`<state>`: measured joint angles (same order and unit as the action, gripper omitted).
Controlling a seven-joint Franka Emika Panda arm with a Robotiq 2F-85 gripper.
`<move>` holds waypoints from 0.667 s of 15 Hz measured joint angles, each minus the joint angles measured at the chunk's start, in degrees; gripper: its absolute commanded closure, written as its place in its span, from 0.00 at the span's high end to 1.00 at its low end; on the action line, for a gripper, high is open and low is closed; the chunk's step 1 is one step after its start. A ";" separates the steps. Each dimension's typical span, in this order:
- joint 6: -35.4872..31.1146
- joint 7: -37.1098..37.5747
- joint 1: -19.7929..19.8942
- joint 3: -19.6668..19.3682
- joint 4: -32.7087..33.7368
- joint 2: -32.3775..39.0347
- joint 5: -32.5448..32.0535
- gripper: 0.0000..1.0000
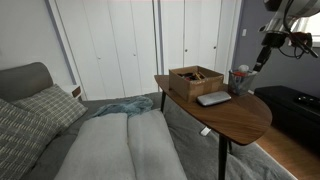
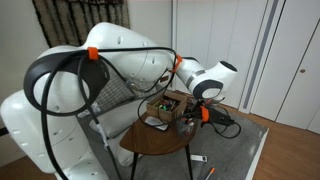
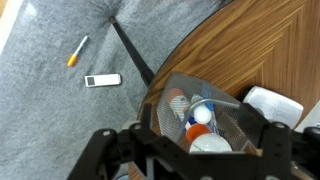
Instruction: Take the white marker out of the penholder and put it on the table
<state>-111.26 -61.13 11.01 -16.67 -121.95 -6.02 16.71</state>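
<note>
The penholder (image 3: 172, 92) is a grey mesh cup on the table (image 3: 280, 40), and it also shows in an exterior view (image 1: 238, 80). Several markers stand in it with white, orange and blue ends up. A white round end (image 3: 208, 143) nearest the camera may be the white marker, but I cannot tell for sure. My gripper (image 3: 190, 165) is open and empty, directly above the cup with a finger on each side. In an exterior view the gripper (image 1: 263, 52) hangs a little above the cup. In the other, the gripper (image 2: 192, 118) is over the table's (image 2: 160, 143) far end.
A shallow cardboard box (image 1: 195, 78) and a flat grey slab (image 1: 213, 98) lie on the table next to the cup. On the grey carpet below lie a yellow-orange pen (image 3: 78, 51) and a small white device (image 3: 102, 80). A bed (image 1: 110, 145) stands beside the table.
</note>
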 measured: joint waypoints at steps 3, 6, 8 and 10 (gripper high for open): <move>-0.02 1.36 -0.58 1.74 -1.24 -1.23 0.11 0.45; -0.06 3.08 -1.28 3.01 -2.37 -2.44 0.11 0.40; -0.07 4.40 -1.62 3.51 -2.84 -3.03 0.11 0.44; -0.32 5.72 -1.66 3.81 -3.15 -3.52 -0.01 0.51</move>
<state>-111.58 -55.42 9.35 -12.86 -125.10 -9.53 16.69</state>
